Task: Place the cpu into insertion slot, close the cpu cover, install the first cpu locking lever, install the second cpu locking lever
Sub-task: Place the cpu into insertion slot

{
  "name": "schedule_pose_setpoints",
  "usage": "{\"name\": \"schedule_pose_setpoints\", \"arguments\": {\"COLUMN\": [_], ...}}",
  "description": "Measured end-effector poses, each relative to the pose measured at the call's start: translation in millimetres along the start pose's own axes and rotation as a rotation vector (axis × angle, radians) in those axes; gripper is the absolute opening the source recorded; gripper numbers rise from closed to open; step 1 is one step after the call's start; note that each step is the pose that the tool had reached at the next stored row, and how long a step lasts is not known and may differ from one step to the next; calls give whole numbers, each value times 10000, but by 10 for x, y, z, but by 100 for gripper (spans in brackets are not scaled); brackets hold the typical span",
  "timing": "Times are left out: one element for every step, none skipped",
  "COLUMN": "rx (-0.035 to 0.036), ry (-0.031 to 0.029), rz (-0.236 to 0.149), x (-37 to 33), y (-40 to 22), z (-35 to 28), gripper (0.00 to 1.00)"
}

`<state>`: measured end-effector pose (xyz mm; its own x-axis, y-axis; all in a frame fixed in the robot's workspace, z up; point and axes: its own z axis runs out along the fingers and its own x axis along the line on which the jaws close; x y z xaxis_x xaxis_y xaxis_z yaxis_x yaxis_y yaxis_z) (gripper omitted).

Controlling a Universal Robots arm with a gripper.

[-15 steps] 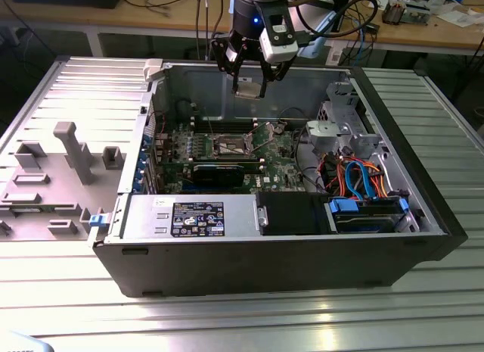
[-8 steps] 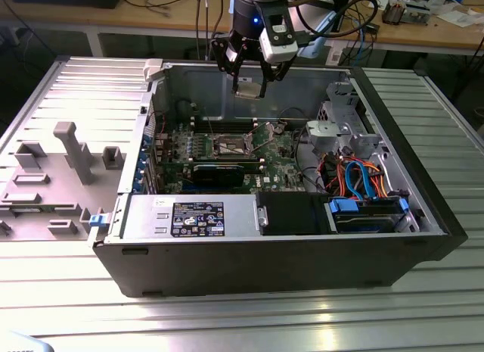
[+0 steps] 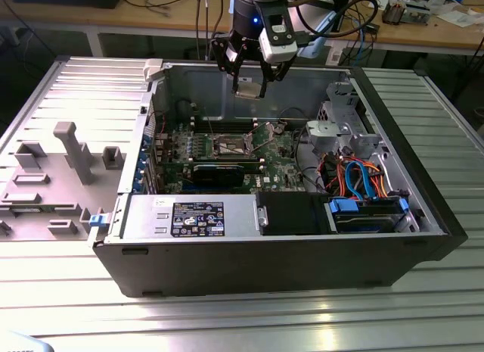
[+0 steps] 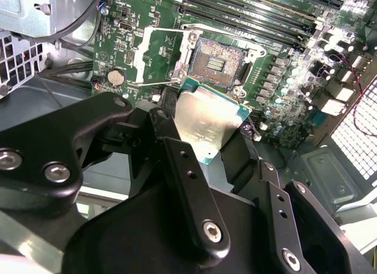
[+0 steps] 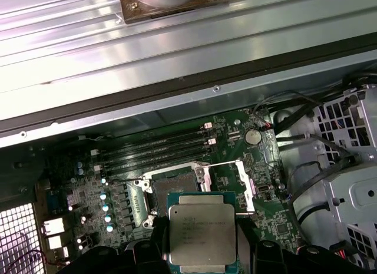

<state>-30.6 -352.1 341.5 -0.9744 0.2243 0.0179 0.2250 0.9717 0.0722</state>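
Exterior view's left: a grey fixture tray (image 3: 45, 193) with upright blocks is noted, set against an open computer case (image 3: 265, 265). A green board (image 3: 185, 151) is seen lying flat on the floor of the case.

Near the middle of the board the insertion slot (image 3: 230, 146) is found uncovered. In the second wrist view its dark centre is bare, with nothing seated in it. A coin cell (image 4: 116, 78) is noted on the board near the slot, and long memory slots (image 5: 153, 151) are seen running alongside it.

The cpu cover (image 3: 266, 135) is seen swung open, just beside the slot on the exterior view's right. Its silvery frame is visible in both wrist views.

The gripper (image 3: 248, 85) is seen hanging over the board. Its black fingers (image 4: 179, 168) are pinched onto opposite edges of the cpu (image 3: 248, 88). The cpu is held in the air, apart from the slot and not seated. In the first wrist view its silvery top is seen just in front of the slot.

Exterior view's right: a grey drive cage (image 3: 340, 125) is noted, with orange and blue cables (image 3: 355, 178) bundled below it.
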Motion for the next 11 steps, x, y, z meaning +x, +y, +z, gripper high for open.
{"name": "schedule_pose_setpoints", "arguments": {"rx": [0,0,0,0,-1,-1,-1,-1,-1,-1,-1], "ry": [0,-1,-1,-2,-2,-2,-3,-5,-4,-4,-5], "rz": [5,11,18,24,31,37,45,57,63,68,78], "x": [0,0,0,0,0,0,0,0,0,0,0], "y": [0,0,0,0,0,0,0,0,0,0,0], "z": [0,0,0,0,0,0,0,0,0,0,0], "gripper": [55,55,55,55,55,55,55,55,55,55,55]}}
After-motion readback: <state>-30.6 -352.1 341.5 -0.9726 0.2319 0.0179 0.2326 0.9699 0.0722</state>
